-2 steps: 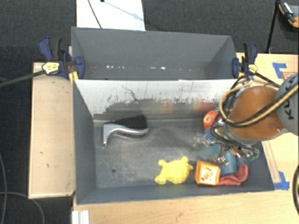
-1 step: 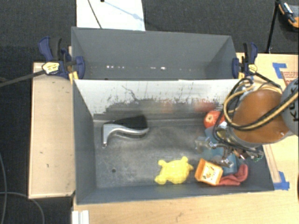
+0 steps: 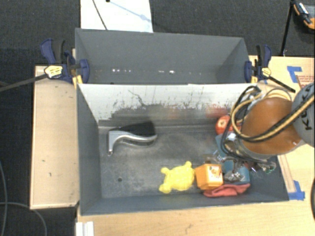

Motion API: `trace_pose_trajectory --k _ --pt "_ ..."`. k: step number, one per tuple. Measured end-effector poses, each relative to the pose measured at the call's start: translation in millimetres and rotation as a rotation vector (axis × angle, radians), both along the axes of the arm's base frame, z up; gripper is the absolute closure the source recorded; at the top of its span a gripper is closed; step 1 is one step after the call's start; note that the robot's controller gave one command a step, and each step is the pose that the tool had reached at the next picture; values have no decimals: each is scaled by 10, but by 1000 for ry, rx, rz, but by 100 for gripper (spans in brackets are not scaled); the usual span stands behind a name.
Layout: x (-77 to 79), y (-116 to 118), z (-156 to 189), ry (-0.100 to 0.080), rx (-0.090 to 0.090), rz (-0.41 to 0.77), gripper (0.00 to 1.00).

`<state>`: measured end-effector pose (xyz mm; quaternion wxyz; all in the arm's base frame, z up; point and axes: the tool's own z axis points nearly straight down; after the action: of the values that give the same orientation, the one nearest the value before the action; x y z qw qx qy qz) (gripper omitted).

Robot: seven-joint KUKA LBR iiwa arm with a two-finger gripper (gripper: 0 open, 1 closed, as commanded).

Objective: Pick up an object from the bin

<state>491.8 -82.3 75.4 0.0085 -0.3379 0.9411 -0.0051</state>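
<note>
Low in the front right corner of the bin (image 3: pixel 88 146), my jaws (released or clenched, I cannot tell) hang beside the orange block (image 3: pixel 208 176) and red rag (image 3: pixel 224 191), nothing visibly lifted yet, yellow toy (image 3: pixel 177 179) nearby.
</note>
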Motion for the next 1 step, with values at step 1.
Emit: trace_pose_trajectory --k 1 --pt "-58 620 -11 4 1 131 100"
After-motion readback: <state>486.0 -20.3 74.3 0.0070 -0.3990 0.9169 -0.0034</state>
